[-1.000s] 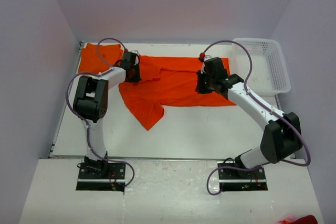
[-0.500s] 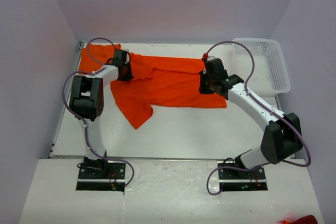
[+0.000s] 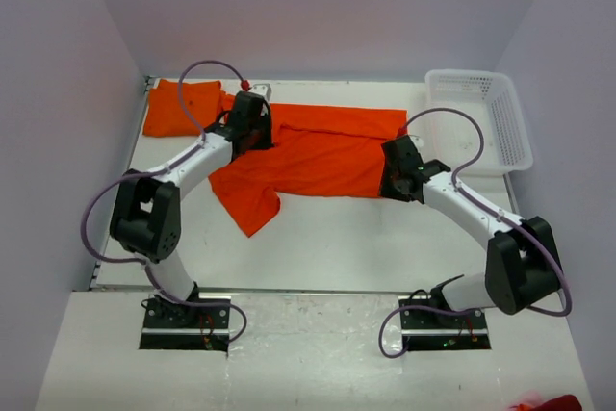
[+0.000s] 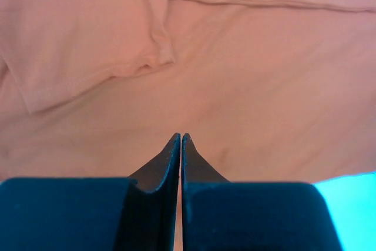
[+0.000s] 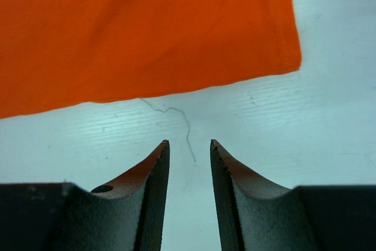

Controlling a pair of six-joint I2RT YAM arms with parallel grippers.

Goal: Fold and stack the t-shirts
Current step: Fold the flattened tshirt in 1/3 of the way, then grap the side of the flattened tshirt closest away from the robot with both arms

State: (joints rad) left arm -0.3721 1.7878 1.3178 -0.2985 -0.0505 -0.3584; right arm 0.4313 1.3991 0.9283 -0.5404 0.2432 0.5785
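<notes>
The t-shirt lies spread across the upper middle of the top view, flat on the white table. Its body runs left to right, and one sleeve points down toward the lower left. A second orange t-shirt lies folded in the upper left corner, just beside the spread one; whether the two touch cannot be told.

The left gripper is over the left part of the spread shirt, near its upper edge. In the left wrist view its fingers are pressed tip to tip, and no cloth shows between them. The cloth below looks pale and washed out there, with a seam and a sleeve fold in the upper half of the frame.

The right gripper is at the shirt's right end. Its fingers stand partly apart with nothing between them, over bare table. The shirt's hem crosses the upper part of that view, and a thin dark thread lies on the table just ahead of the fingertips.

A white lattice basket stands in the upper right of the top view, apart from the shirt.
</notes>
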